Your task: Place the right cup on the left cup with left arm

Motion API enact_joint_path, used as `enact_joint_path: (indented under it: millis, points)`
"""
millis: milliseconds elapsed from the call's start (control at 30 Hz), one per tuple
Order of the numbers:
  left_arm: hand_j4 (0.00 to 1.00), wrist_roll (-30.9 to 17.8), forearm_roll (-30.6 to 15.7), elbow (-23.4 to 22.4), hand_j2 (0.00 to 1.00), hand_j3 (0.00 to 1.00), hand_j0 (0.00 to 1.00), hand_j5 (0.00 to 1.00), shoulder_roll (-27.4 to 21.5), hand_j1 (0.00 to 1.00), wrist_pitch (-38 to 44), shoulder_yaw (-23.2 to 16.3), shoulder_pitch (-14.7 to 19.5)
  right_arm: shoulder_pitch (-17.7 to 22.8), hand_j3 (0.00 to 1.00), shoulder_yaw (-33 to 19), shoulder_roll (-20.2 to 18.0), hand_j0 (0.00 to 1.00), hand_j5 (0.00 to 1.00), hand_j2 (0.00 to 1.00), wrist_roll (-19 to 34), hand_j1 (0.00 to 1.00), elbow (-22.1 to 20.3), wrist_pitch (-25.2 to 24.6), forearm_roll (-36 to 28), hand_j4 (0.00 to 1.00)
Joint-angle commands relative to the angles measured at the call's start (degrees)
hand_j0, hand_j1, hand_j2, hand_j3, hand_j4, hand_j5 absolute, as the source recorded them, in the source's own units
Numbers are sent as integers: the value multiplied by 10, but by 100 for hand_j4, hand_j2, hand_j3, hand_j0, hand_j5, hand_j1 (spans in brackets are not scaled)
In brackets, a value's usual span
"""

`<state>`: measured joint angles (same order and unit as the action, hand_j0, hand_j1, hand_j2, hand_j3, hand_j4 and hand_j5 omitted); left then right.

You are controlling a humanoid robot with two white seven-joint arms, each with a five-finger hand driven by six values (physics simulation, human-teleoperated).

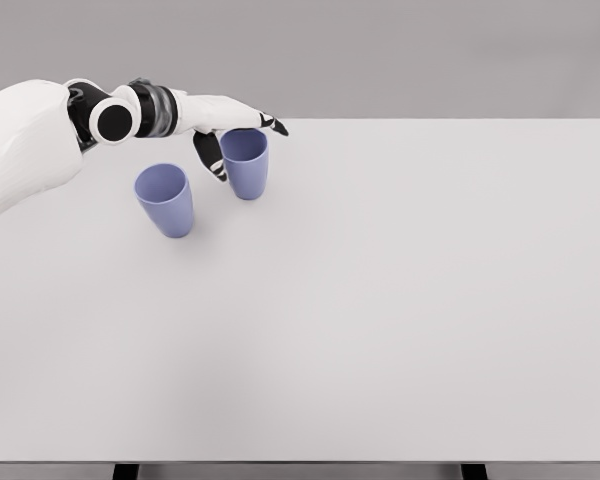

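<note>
Two blue-violet cups stand upright on the white table (pixel 380 300). The left cup (pixel 165 200) sits nearer the front; the right cup (pixel 246 166) stands behind and to its right. My left hand (pixel 242 140) reaches in from the upper left and hovers at the right cup's rim. Its fingers are spread: the thumb hangs down along the cup's left side and the other fingers stretch over the cup's far rim. The fingers are not closed on the cup. Part of the right cup's rim is hidden by the hand.
The table's far edge runs just behind the hand. Its front edge lies along the bottom of the view, with dark legs (pixel 126 470) below it.
</note>
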<state>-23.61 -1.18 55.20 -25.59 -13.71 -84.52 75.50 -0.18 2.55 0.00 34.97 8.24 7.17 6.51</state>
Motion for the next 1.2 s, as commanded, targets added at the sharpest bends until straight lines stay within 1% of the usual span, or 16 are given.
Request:
enact_joint_path:
  millis: [0, 233, 267, 433, 500, 600, 633, 767, 867, 933, 1167]
  points:
    - [79, 1, -1, 0, 79, 79, 79, 79, 0, 79, -3, 1, 0, 0, 100, 0, 0, 100, 100, 100, 0, 100, 0, 0, 1, 100]
    - [78, 0, -1, 0, 78, 78, 78, 78, -1, 78, 1, 1, -1, 0, 100, 0, 0, 100, 100, 100, 0, 100, 0, 0, 1, 100]
    - [78, 0, 0, 0, 78, 78, 78, 78, 0, 78, 1, 1, -7, 0, 100, 0, 0, 100, 100, 100, 0, 100, 0, 0, 1, 100]
    - [76, 0, -1, 1, 76, 76, 76, 76, -2, 76, 2, 1, -9, 0, 100, 0, 0, 100, 100, 100, 0, 100, 0, 0, 1, 100]
    - [71, -1, -1, 2, 71, 71, 71, 71, -3, 71, -1, 1, -9, 0, 100, 0, 0, 100, 100, 100, 0, 100, 0, 0, 1, 100]
    - [69, -2, -2, 7, 69, 69, 69, 69, -7, 69, -5, 4, -8, 0, 100, 0, 0, 100, 100, 100, 0, 100, 0, 0, 1, 100]
    - [69, -2, -4, 8, 69, 69, 69, 69, -8, 69, -13, 5, -8, 0, 100, 0, 0, 100, 100, 100, 0, 100, 0, 0, 1, 100]
    - [61, -6, -10, 12, 61, 61, 61, 61, -13, 61, -66, 8, -2, 0, 100, 0, 0, 100, 100, 100, 0, 100, 0, 0, 1, 100]
    - [61, -6, -12, 31, 61, 61, 61, 61, -24, 61, -69, 8, -1, 0, 100, 0, 0, 100, 100, 100, 0, 100, 0, 0, 1, 100]
    - [61, -6, -22, 49, 61, 61, 61, 61, -37, 61, -69, 7, 3, 0, 100, 0, 0, 100, 100, 100, 0, 100, 0, 0, 1, 100]
    - [61, -7, -40, 129, 61, 61, 61, 61, -96, 61, -69, 1, 38, 0, 100, 0, 0, 100, 100, 100, 0, 100, 0, 0, 1, 100]
